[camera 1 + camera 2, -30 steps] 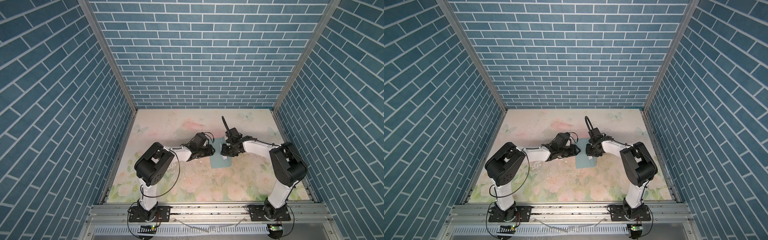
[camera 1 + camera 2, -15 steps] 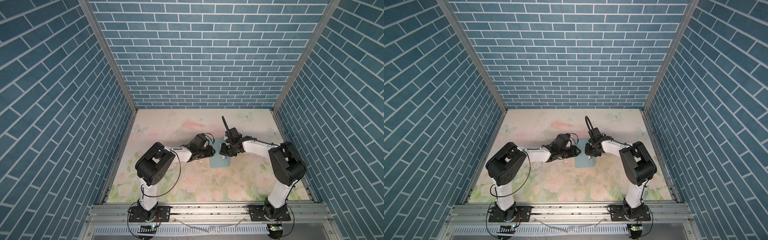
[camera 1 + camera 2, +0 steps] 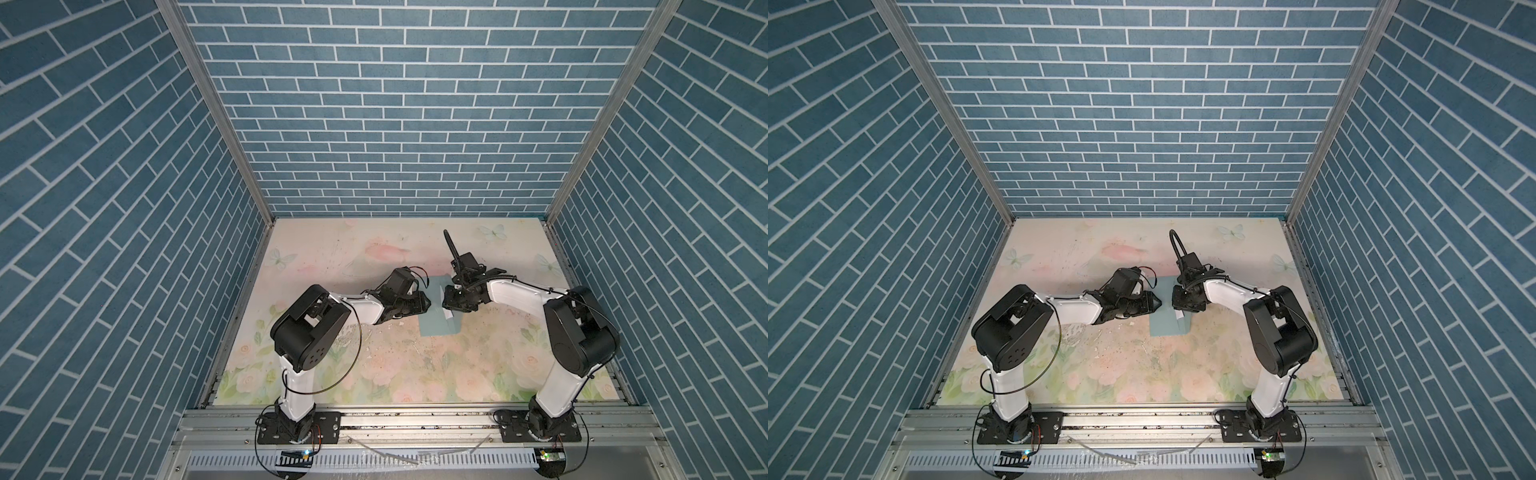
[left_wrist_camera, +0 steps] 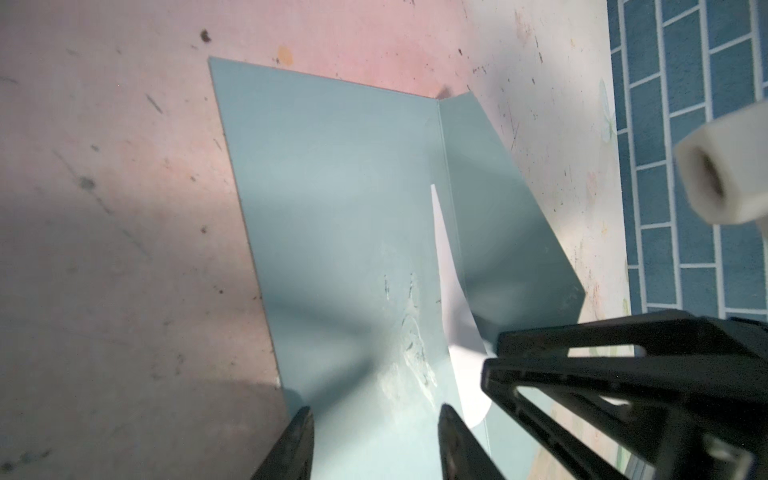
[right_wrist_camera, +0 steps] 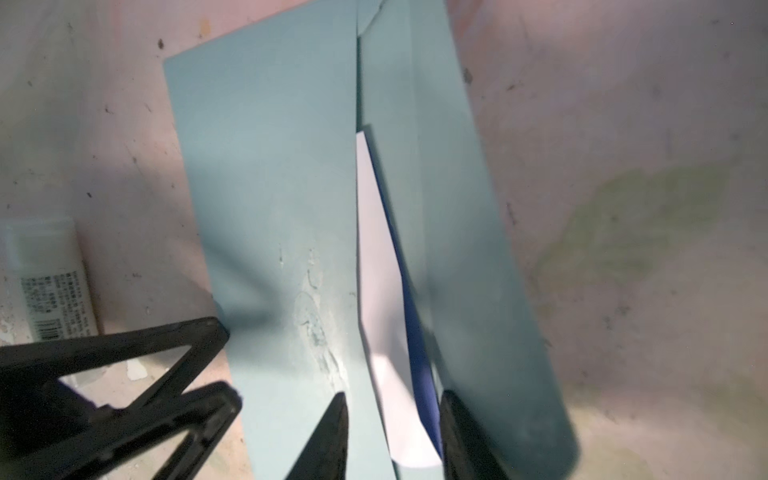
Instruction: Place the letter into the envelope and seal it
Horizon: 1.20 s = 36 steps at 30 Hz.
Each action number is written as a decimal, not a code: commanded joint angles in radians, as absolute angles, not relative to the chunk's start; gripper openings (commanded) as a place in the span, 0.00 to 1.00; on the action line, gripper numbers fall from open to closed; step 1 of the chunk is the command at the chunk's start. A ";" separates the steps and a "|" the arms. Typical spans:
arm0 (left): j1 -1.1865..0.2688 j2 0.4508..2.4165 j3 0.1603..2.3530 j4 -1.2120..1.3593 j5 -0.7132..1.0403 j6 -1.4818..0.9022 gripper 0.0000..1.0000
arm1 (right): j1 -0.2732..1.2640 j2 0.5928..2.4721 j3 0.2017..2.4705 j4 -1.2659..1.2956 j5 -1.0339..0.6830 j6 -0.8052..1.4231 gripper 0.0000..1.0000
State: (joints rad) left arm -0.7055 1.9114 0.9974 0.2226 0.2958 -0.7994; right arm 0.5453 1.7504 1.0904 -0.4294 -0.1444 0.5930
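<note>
- Right gripper (image 5: 395, 419) half open, jaws straddling a corner of the letter (image 5: 376, 249) poking from the envelope (image 5: 266, 187) mouth, probably to nudge it deeper.
- Left gripper (image 4: 374, 432) parted too, tips over the envelope body, I guess pinning it.

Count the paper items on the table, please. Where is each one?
2. The teal envelope lies near the middle of the table. The white letter is tucked in it, one edge showing under the flap. More may be hidden.
</note>
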 commanded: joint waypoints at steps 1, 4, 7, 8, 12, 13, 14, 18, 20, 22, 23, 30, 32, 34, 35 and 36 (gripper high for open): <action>-0.712 1.879 0.984 0.188 0.280 -0.788 0.50 | 0.549 1.729 1.135 -0.491 -0.094 0.561 0.36; -0.712 1.856 0.988 0.170 0.268 -0.773 0.49 | 0.547 1.758 1.134 -0.487 -0.095 0.560 0.31; -0.712 1.839 0.986 0.142 0.250 -0.758 0.49 | 0.547 1.782 1.132 -0.473 -0.103 0.564 0.27; -0.712 1.838 0.986 0.134 0.247 -0.753 0.49 | 0.547 1.790 1.134 -0.471 -0.107 0.565 0.26; -0.712 1.841 0.980 0.120 0.245 -0.753 0.47 | 0.548 1.810 1.131 -0.461 -0.119 0.570 0.24; -0.712 1.842 0.979 0.117 0.245 -0.753 0.46 | 0.548 1.813 1.129 -0.458 -0.124 0.573 0.23; -0.711 1.844 0.976 0.114 0.245 -0.755 0.46 | 0.547 1.816 1.126 -0.455 -0.127 0.572 0.22; -0.712 1.845 0.968 0.105 0.240 -0.752 0.44 | 0.547 1.827 1.116 -0.450 -0.131 0.575 0.18; -0.712 1.848 0.964 0.104 0.243 -0.753 0.43 | 0.548 1.831 1.113 -0.446 -0.138 0.577 0.16; -0.711 1.853 0.960 0.108 0.247 -0.755 0.42 | 0.547 1.836 1.109 -0.442 -0.145 0.580 0.14; -0.712 1.855 0.956 0.110 0.248 -0.756 0.41 | 0.547 1.840 1.109 -0.440 -0.150 0.581 0.13; -0.713 1.868 0.939 0.141 0.262 -0.769 0.37 | 0.548 1.853 1.104 -0.415 -0.191 0.597 0.07; -0.713 1.871 0.934 0.156 0.266 -0.776 0.36 | 0.548 1.856 1.103 -0.408 -0.204 0.604 0.05; -0.713 1.876 0.928 0.168 0.271 -0.783 0.35 | 0.547 1.860 1.103 -0.399 -0.217 0.610 0.04; -0.713 1.879 0.928 0.172 0.273 -0.785 0.35 | 0.547 1.861 1.103 -0.393 -0.223 0.616 0.04; -0.715 1.880 0.928 0.176 0.274 -0.787 0.34 | 0.548 1.863 1.100 -0.389 -0.228 0.618 0.03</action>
